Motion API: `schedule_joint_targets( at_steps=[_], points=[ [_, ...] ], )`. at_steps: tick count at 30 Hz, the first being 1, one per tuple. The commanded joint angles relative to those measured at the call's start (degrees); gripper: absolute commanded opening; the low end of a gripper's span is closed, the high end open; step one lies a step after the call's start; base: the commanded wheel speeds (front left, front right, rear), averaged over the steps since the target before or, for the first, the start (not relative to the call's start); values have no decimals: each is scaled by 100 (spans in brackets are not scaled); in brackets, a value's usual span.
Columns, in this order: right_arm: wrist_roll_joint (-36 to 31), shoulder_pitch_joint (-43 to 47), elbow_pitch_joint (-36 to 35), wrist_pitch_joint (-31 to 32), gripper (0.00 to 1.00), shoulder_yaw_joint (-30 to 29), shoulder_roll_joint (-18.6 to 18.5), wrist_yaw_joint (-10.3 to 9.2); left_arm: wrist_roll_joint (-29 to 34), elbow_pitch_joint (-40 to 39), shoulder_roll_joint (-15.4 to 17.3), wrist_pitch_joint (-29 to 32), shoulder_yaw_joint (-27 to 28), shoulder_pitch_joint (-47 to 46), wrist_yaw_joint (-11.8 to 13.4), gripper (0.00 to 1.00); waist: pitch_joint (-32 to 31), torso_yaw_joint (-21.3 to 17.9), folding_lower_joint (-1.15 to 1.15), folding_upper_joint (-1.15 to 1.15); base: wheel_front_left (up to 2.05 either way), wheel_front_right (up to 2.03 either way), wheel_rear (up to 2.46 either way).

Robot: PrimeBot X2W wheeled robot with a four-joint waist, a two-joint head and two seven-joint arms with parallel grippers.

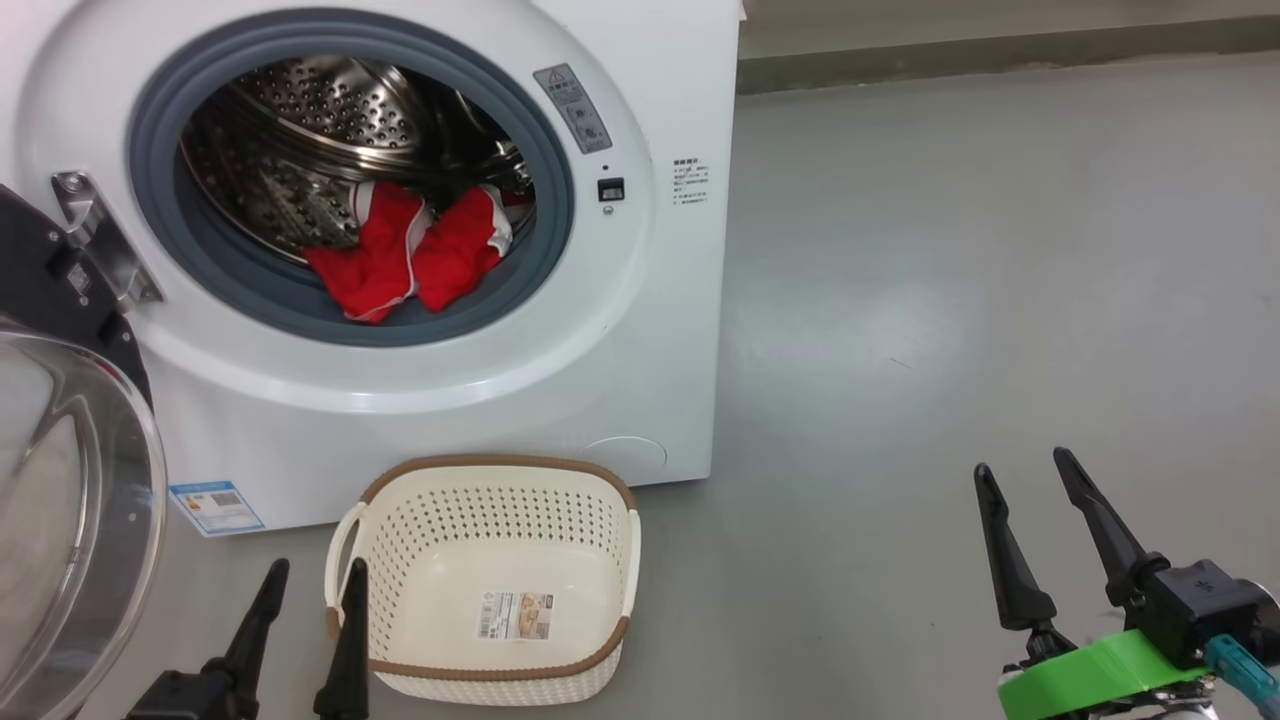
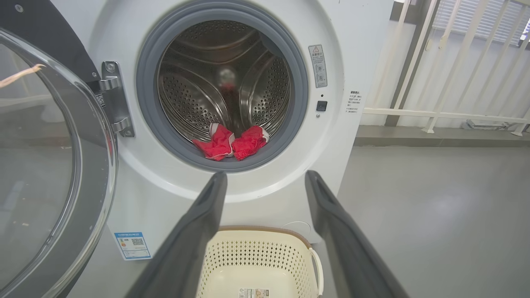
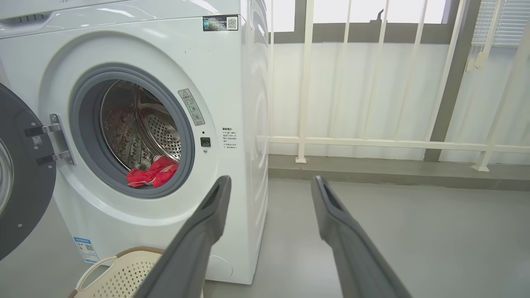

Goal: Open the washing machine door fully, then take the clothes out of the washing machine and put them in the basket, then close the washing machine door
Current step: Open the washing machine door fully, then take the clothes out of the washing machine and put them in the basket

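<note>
The washing machine door (image 1: 60, 480) stands wide open at the left, its glass bowl facing outward. In the washing machine (image 1: 640, 330) the clothes (image 1: 410, 260) lie bunched at the front of the steel drum, draped onto the grey gasket. The basket (image 1: 490, 475) sits on the floor (image 1: 950, 300) just in front of the machine, its paper label showing. The left gripper (image 1: 318, 568) hovers beside the basket's left handle, fingers apart and holding nothing. The right gripper (image 1: 1022, 463), fingers likewise apart, hangs over the floor at the near right.
</note>
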Motion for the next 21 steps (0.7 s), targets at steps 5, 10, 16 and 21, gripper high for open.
schedule_joint_targets(
  at_steps=[5, 10, 16, 21],
  points=[
    [-53, 109, -285, -37, 100, 25, -13, 28, 138, -205, 70, -29, 278, 29, 29, 100, -42, 24, 0, 0, 0, 0, 0],
    [-51, 140, -297, -37, 100, 28, -13, 28, 153, -235, 56, -29, 326, 76, 57, 100, -50, 4, 0, 0, 0, 0, 0],
    [-79, 145, -263, -37, 100, 39, -13, 28, 233, -265, 49, -29, 335, 105, 83, 100, -91, 10, 0, 0, 0, 0, 0],
    [-96, 149, -247, -37, 100, 44, -13, 28, 276, -289, 40, -29, 341, 114, 113, 100, -87, 30, 0, 0, 0, 0, 0]
  ],
)
